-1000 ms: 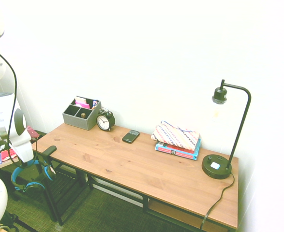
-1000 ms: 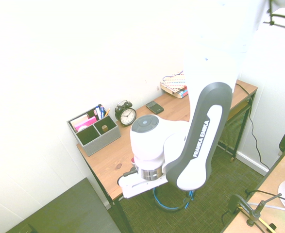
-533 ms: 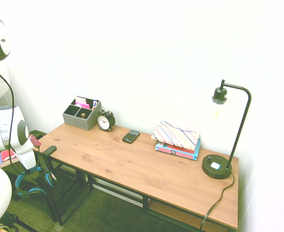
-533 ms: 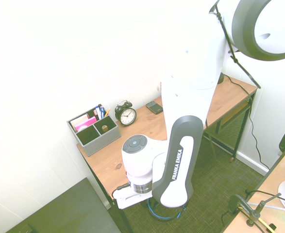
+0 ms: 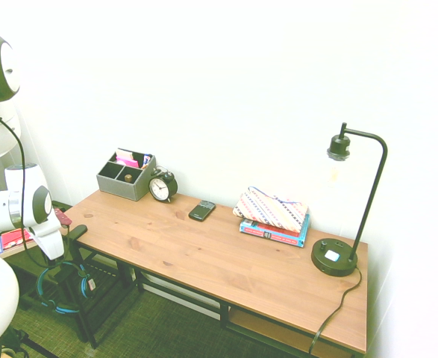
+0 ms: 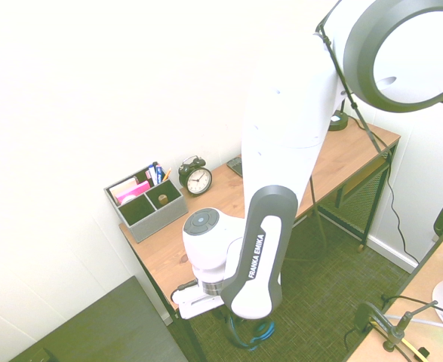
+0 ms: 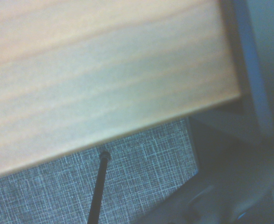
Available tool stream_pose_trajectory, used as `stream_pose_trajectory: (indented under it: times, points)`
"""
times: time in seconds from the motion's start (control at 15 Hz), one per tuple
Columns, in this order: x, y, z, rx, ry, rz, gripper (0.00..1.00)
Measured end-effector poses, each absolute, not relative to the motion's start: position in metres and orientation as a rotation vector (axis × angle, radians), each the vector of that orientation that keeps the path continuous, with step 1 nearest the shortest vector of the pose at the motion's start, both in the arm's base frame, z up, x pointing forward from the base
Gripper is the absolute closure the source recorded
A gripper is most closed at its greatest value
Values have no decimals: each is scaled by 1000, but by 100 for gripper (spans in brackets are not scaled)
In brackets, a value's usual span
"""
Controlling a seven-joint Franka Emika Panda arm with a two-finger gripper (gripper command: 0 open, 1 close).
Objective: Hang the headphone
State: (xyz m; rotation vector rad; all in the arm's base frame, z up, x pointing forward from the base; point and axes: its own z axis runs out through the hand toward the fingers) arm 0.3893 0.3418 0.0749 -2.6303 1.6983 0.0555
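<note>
wooden desk (image 5: 226, 257) fills the middle of the first exterior view, carrying a lamp (image 5: 345, 201) at 3 o'clock, a stack of books (image 5: 274, 224) under a patterned pouch (image 5: 272, 209), a grey organiser (image 5: 125, 175) and an alarm clock (image 5: 162, 186) at 10 o'clock, and a phone (image 5: 201, 210) near centre. white arm (image 5: 13, 209) bent low off the desk's 9 o'clock end.

headphone (image 5: 63, 287) now below the desktop at 8 o'clock, blue-trimmed band looping beside the dark hook (image 5: 77, 232) at the desk's end; a second ago sat higher, about level with the hook, so has dropped with the wrist. in the second exterior view only a blue arc (image 6: 253, 332) peeks out at 6 o'clock beneath the arm.

gripper (image 5: 54, 257) hidden against the band; the fingers stand slightly apart and are opening; cannot tell whether anything is gripped.

judging by the drop: either lowered onto the hook and near release, or slipped past it. unclear from here whether the band rests on the hook.
</note>
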Motion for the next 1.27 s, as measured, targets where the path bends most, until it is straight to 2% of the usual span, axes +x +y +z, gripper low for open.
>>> stream_pose_trajectory:
  times: [0.2,0.47,1.0,1.27]
  points:
    - [394,350,100,-2651,1656,60,0]
    - [389,328,187,-2863,1401,54,0]
    - [408,123,315,-2751,1468,-121,0]
    - [397,23,409,-2709,1508,-171,0]
